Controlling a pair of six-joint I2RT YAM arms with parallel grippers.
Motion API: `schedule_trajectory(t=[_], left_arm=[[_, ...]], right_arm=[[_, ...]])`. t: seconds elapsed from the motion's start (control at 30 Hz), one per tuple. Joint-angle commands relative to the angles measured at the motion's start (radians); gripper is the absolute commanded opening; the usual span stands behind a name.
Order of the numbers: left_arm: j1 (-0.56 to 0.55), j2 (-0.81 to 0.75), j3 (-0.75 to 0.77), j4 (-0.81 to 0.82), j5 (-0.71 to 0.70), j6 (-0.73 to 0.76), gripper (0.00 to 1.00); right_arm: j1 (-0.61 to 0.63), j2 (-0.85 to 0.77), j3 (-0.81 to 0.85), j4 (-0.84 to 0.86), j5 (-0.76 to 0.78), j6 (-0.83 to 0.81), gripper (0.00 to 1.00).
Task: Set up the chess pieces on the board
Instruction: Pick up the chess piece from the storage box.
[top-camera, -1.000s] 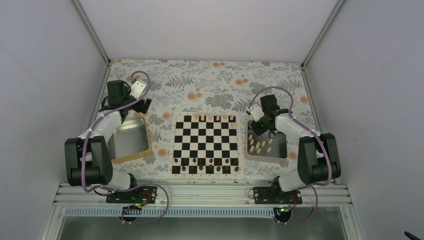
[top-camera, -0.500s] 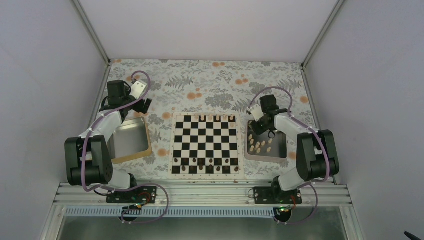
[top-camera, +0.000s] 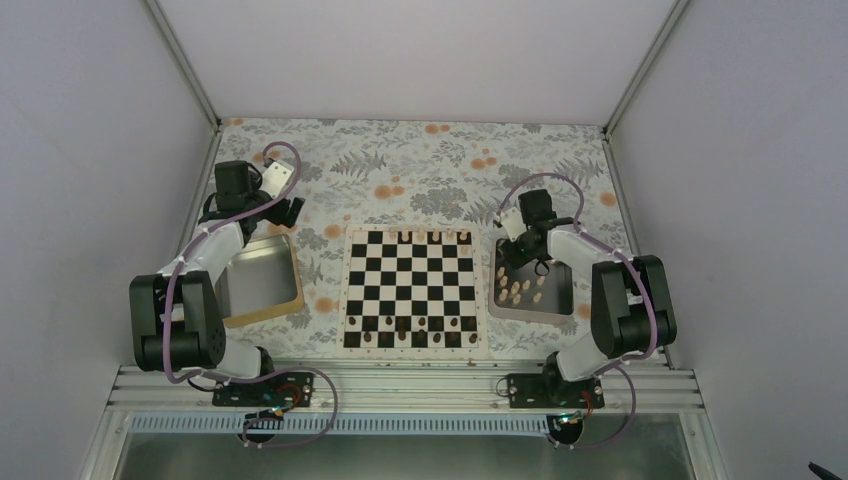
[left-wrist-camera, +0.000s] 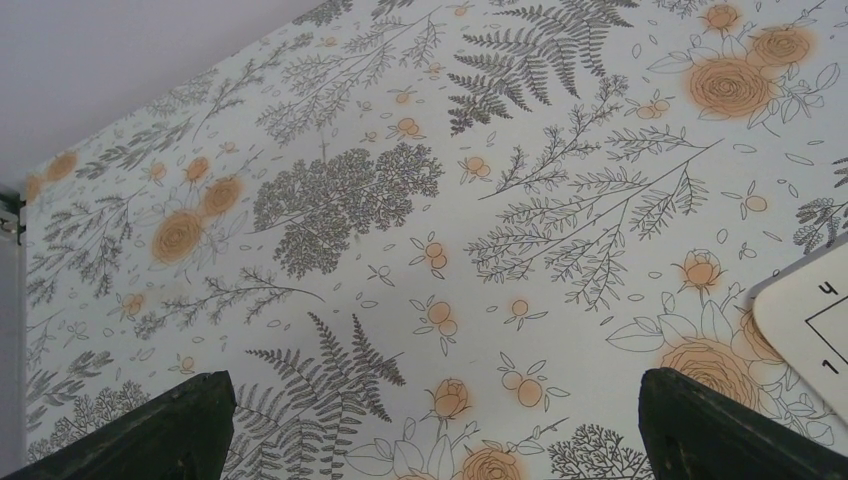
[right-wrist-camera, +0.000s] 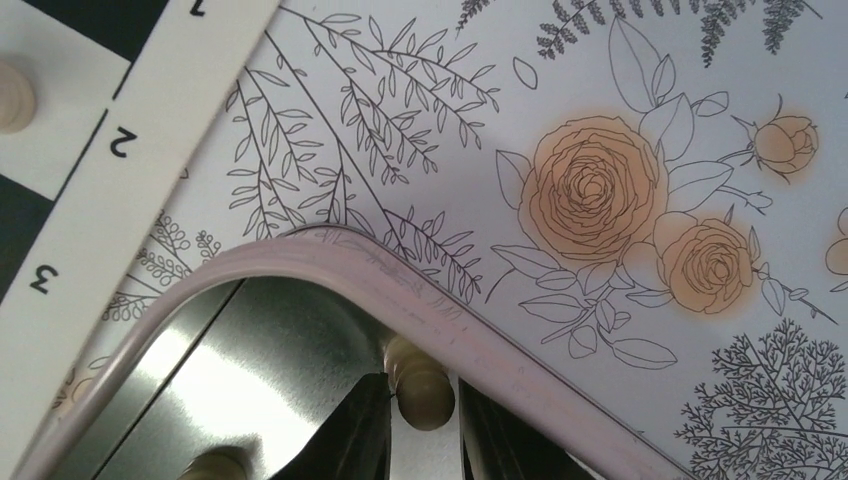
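The board (top-camera: 345, 290) lies in the middle of the flowered cloth, with several pale chess pieces (top-camera: 425, 236) along its far row. More pale chess pieces (top-camera: 515, 292) lie in the steel tray (top-camera: 562, 303) to its right. My right gripper (top-camera: 510, 256) is down in that tray's far left corner. In the right wrist view, that gripper (right-wrist-camera: 422, 420) is closing on one pale piece (right-wrist-camera: 420, 392) just under the tray rim (right-wrist-camera: 400, 275). My left gripper (top-camera: 292, 212) hangs open over bare cloth, far left of the board, and its fingers (left-wrist-camera: 160, 430) hold nothing.
Dark pieces (top-camera: 410, 337) stand along the board's near rows. A second steel tray (top-camera: 298, 275) lies at the left beneath the left arm. The board's numbered border (right-wrist-camera: 130, 140) runs just left of the right tray. One board corner (left-wrist-camera: 810, 310) shows at the right of the left wrist view.
The right gripper's jaws are closing on the pale piece in the tray corner. The left arm has not moved.
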Motion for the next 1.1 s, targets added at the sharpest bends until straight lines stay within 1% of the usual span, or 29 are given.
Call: schedule_trajectory(t=[0.0,0.33,0.47,0.8,1.07], left_arm=[[0.006,-0.005,0.004,0.023,0.029,0.003,1.0],[0.006,-0.009,0.003,0.024,0.03,0.003,1.0],[0.006,-0.005,0.005,0.022,0.031,0.003,1.0],[0.006,0.001,0.013,0.016,0.033,0.002,1.0],[0.006,0.0,0.016,0.012,0.033,0.001,1.0]], right_arm=[[-0.002,0.002,-0.001,0.034,-0.011,0.024,0.18],[0.004,-0.001,-0.012,0.002,-0.039,-0.001,0.09],[0.004,-0.011,-0.021,-0.033,-0.048,-0.027,0.07],[-0.01,-0.075,-0.042,-0.153,-0.081,-0.123,0.08],[-0.032,-0.147,-0.015,-0.179,-0.087,-0.149,0.09]])
